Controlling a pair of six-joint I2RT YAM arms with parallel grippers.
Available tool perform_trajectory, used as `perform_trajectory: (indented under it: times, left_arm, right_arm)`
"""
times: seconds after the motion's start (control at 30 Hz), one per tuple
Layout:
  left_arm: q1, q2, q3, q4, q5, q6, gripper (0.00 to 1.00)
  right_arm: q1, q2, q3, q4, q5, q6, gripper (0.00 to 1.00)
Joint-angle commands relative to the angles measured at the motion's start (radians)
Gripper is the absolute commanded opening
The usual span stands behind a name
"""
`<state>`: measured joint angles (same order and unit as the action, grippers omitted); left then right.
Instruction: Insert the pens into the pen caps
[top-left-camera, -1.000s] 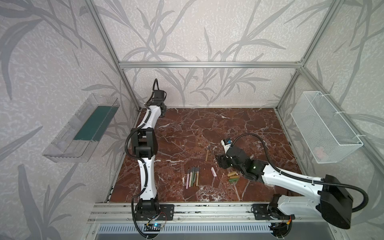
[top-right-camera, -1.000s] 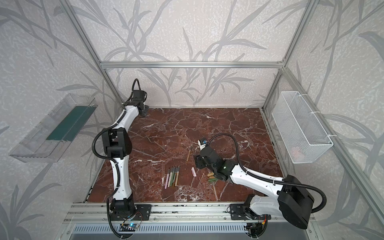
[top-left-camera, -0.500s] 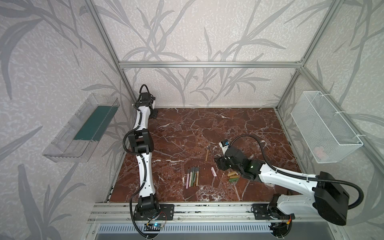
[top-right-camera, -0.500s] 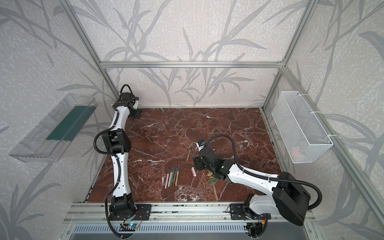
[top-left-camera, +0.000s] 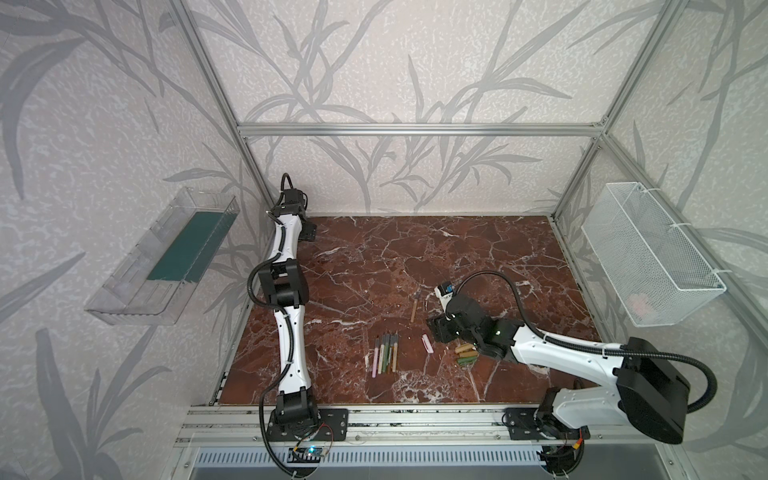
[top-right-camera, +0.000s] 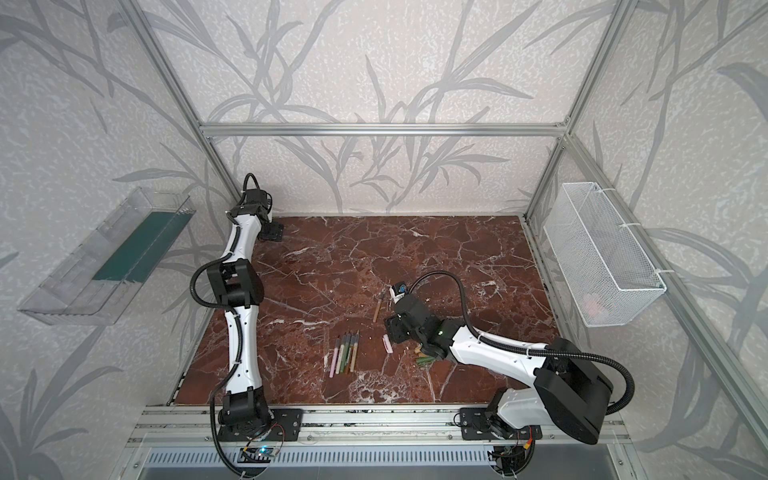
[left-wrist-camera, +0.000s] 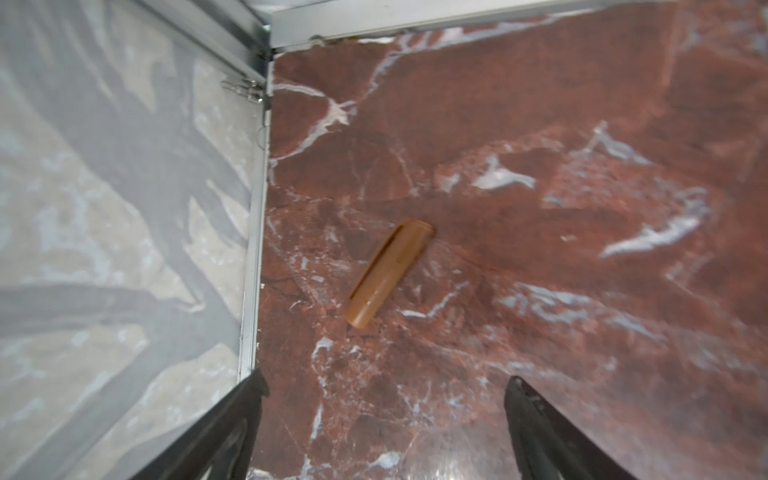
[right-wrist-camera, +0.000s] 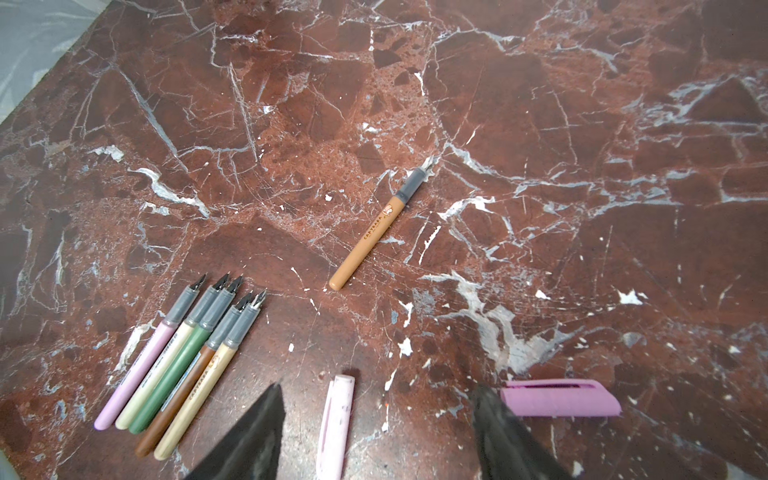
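Over to the left pincer (left-wrist-camera: 385, 386): spread wide, pinching nothing, hanging above a lone tan cap (left-wrist-camera: 388, 272) flat on the worktop (left-wrist-camera: 540, 124), well apart from the row of five pens (right-wrist-camera: 187, 357), out by the frame rail (left-wrist-camera: 251, 249). Looks like light, stiff, smooth plastic, so likely to roll or skid under a clumsy touch. Best taken across the middle of the barrel, square to the long axis, clear of the dark clip line along one side. Lying slantwise to that rail; open-mouth end: cannot tell for sure.

Now the right pincer (right-wrist-camera: 377, 390): also spread, also empty, low over a pale pink cap (right-wrist-camera: 336, 419) just beside the row, with a brighter pink cap (right-wrist-camera: 557, 397) a little further out on the same side. Beyond that, a heap of caps (top-left-camera: 466, 354) close against the right arm.

As for the row itself: side by side, touching, long axes near parallel, dark nibs all aimed away from the arm bases. Just past the nib end, an orange-brown pen (right-wrist-camera: 374, 232) alone, nib aimed much the same way. Thin, rigid, light by the look; worth gripping mid-barrel, never on the fine nib.
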<state>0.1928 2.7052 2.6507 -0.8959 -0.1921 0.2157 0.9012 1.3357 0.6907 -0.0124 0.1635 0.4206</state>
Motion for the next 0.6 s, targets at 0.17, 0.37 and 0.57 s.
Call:
perform_trajectory:
  times: [0.17, 0.37, 0.57]
  left_arm:
    - [0.005, 0.039, 0.009, 0.167, 0.079, -0.031, 0.92]
    - [0.022, 0.073, -0.006, 0.233, 0.174, -0.094, 0.97]
    - [0.058, 0.099, 0.055, 0.194, 0.236, -0.186, 1.00]
  right_arm:
    - [0.002, 0.086, 0.058, 0.017, -0.065, -0.019, 0.70]
    - [0.002, 0.164, 0.121, 0.011, -0.079, -0.018, 0.68]
    - [0.002, 0.164, 0.130, 0.013, -0.044, -0.024, 0.68]
